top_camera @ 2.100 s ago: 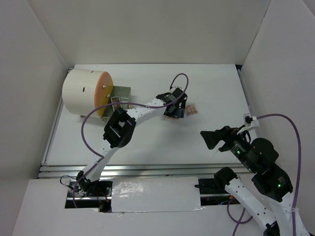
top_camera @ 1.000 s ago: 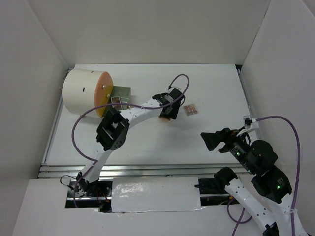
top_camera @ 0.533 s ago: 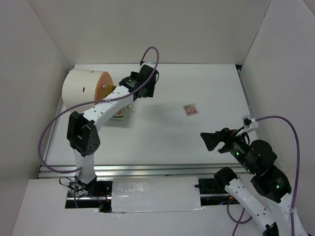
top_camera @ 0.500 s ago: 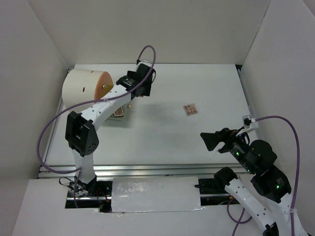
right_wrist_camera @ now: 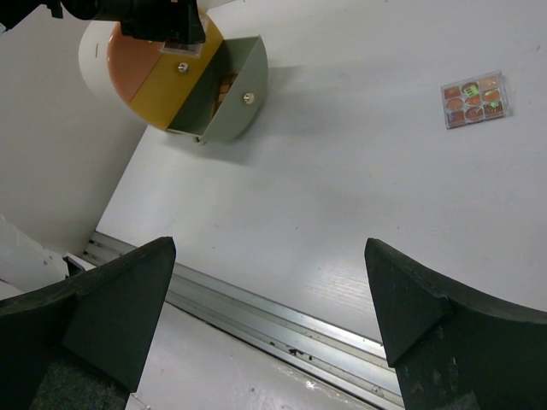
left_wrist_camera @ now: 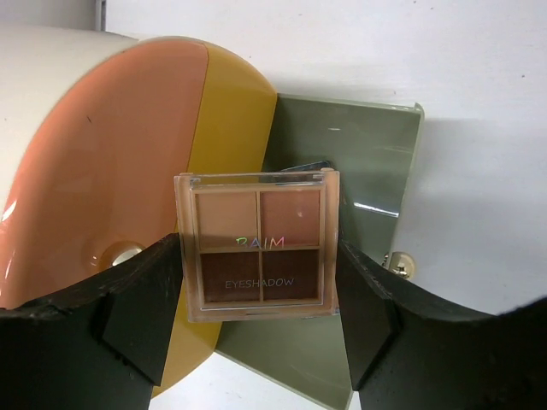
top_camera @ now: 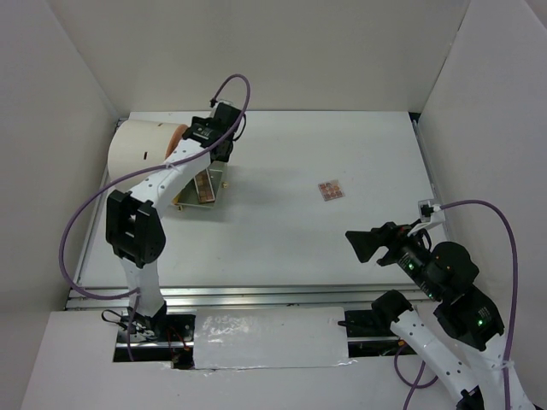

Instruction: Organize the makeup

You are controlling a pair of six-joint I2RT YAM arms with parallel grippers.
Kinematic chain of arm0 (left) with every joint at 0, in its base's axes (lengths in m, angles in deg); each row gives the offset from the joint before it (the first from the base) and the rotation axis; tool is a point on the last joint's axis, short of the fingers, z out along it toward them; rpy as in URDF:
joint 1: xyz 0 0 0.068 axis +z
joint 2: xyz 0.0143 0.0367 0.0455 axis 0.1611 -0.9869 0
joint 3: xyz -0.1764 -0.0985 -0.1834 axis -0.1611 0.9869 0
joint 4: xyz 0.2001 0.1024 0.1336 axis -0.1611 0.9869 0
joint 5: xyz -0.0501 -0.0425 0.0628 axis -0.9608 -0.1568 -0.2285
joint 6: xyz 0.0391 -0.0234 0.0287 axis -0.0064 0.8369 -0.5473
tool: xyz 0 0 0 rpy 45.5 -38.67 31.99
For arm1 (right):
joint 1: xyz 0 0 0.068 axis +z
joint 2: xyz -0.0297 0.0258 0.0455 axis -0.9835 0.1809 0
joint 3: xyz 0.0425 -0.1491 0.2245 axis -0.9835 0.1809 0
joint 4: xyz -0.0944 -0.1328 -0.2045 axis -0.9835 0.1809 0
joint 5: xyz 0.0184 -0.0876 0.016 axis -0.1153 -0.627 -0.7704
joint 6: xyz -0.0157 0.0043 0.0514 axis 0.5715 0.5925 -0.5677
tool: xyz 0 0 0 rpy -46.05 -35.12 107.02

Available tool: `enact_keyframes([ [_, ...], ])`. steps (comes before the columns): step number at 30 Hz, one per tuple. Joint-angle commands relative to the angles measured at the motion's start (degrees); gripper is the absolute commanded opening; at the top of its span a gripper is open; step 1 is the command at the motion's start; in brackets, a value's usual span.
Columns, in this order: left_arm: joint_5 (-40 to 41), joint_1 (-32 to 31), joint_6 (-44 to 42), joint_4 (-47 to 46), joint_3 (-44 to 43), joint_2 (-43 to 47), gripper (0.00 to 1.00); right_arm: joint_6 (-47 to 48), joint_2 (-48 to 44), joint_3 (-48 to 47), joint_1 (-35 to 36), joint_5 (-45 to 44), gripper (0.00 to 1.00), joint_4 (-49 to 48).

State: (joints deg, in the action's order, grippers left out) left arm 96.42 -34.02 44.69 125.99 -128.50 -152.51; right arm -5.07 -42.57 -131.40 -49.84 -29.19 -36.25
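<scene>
My left gripper (left_wrist_camera: 258, 260) is shut on a small square peach eyeshadow palette (left_wrist_camera: 256, 246) and holds it above the open grey-green drawer (left_wrist_camera: 359, 162) of the white cylinder. In the top view the left gripper (top_camera: 219, 141) is at the cylinder's orange front. A narrow brown palette (top_camera: 203, 188) lies in the drawer (top_camera: 215, 181). A small clear-cased pinkish eyeshadow palette lies alone on the table to the right; it also shows in the right wrist view (right_wrist_camera: 475, 99). My right gripper (right_wrist_camera: 269, 248) is open and empty, raised near the table's front right (top_camera: 363, 244).
The large white cylinder (top_camera: 141, 158) with its orange and yellow front (left_wrist_camera: 128, 162) stands at the far left by the side wall. A metal rail (right_wrist_camera: 282, 329) runs along the table's front edge. White walls close in the left, back and right.
My left gripper has swung from beside the pinkish palette at mid-table to the far left, over the open drawer, carrying the square palette. The pinkish palette stayed. The right arm has not moved.
</scene>
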Motion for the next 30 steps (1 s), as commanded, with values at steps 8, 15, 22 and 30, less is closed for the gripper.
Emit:
enact_keyframes([
  [8, 5.6, 0.1, -2.1, 1.6, 0.4, -2.5, 0.65, 0.8, 0.7, 1.0, -0.1, 0.9, 1.00, -3.5],
  [15, 4.9, 0.8, -1.1, 2.2, -0.1, -3.5, 0.91, 0.9, 0.0, 0.8, 0.0, 0.5, 1.00, -2.7],
  [22, 2.6, 0.8, 0.8, 3.3, -1.8, -3.2, 0.99, 1.0, -0.2, 0.8, -0.1, -0.1, 1.00, -2.5],
  [30, -11.0, -1.5, 5.7, 3.4, -4.3, 0.5, 0.99, -0.9, 2.2, 2.6, 0.0, -2.3, 1.00, -3.9],
])
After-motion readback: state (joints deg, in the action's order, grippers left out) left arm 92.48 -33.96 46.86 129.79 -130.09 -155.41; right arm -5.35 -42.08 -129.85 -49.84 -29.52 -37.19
